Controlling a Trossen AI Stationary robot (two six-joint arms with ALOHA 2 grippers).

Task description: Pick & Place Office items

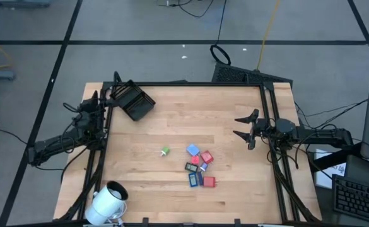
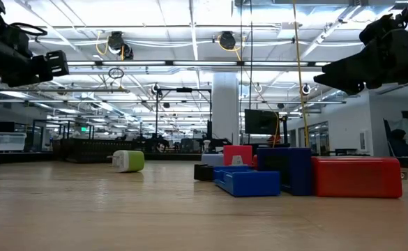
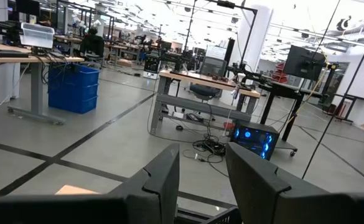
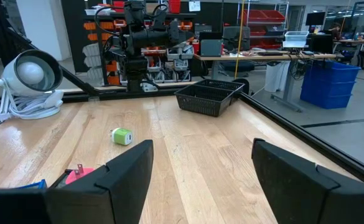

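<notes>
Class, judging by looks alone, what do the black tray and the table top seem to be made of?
Black compartmented tray: probably wire or plastic mesh, matte; its walls show a fine open grid. Table top: wood, lightly glossy; pale planks with visible grain and seams.

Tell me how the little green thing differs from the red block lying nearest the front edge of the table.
The green thing is rounded, green with a white end; the red block is a flat, plain red rectangle. The green thing lies alone on bare wood, while the red block sits against a blue piece at the edge of the cluster. The green thing also looks smaller. Both rest on the table, untouched by either hand.
</notes>
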